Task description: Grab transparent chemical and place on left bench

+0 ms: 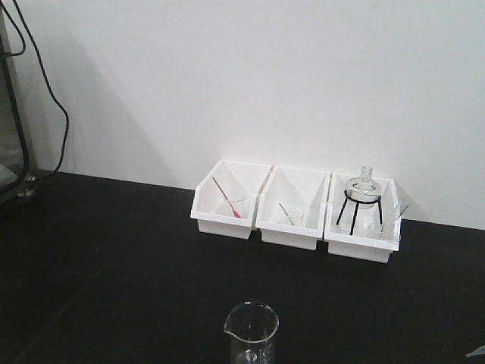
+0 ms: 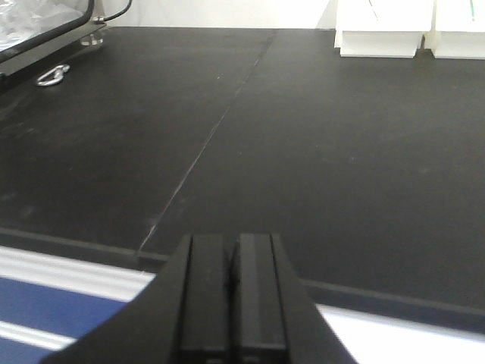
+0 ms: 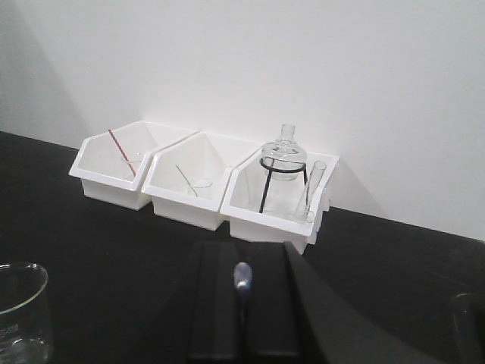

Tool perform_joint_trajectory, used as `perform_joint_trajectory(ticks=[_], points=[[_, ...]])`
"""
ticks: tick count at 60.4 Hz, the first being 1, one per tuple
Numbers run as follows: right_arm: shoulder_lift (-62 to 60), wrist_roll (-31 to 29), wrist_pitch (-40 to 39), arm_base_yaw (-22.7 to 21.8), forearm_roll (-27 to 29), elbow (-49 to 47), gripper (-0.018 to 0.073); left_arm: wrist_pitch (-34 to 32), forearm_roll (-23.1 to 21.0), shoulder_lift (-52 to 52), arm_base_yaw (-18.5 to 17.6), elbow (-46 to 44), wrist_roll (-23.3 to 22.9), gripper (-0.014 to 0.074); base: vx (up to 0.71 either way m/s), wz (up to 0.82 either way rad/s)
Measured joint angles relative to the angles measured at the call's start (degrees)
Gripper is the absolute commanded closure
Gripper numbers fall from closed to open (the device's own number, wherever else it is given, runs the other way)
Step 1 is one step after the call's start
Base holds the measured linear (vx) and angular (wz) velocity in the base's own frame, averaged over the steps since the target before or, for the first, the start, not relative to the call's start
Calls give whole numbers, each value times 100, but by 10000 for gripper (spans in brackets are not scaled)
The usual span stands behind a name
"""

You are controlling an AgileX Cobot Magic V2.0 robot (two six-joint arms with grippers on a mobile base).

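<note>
Since the transparent chemical [image 1: 251, 334] stands upright on the left bench [image 1: 114, 258] and no pincer touches it, I judge the placing as almost finished. The step in hand is to take the right arm away without disturbing the glass. To do it well, the arm should draw straight back and a little up, and should not swing toward its left, because the beaker is near on that side and such a light glass tips easily.

The right gripper [image 3: 242, 265] is to the right of the beaker and apart from it, above the benchtop, pointing toward the wall. Its jaws are clenched with only a thin slit between them, and they grasp a thin object. The left gripper [image 2: 231, 250] is to the left of the beaker, low at the front edge of the bench, also clenched but empty; the beaker does not show in its view.

Behind the beaker, well apart, three white bins [image 1: 292, 227] stand in a row. The flask on a black tripod [image 1: 362, 189] is in the bin behind and to the right of the beaker. Behind all is the white wall [image 1: 265, 76].
</note>
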Motion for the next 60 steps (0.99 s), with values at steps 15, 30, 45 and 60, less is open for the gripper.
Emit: perform_joint_trajectory(ticks=[15, 30, 45, 60], points=[[0, 0, 0, 0, 0, 0, 566, 0, 0, 0, 0, 0, 0, 600, 11, -4], [0, 0, 0, 0, 0, 0, 566, 0, 0, 0, 0, 0, 0, 600, 4, -2], [0, 0, -90, 0, 0, 0, 566, 0, 0, 0, 0, 0, 0, 600, 0, 0], [534, 26, -832, 216, -365, -272, 562, 0, 0, 0, 0, 0, 0, 600, 0, 0]])
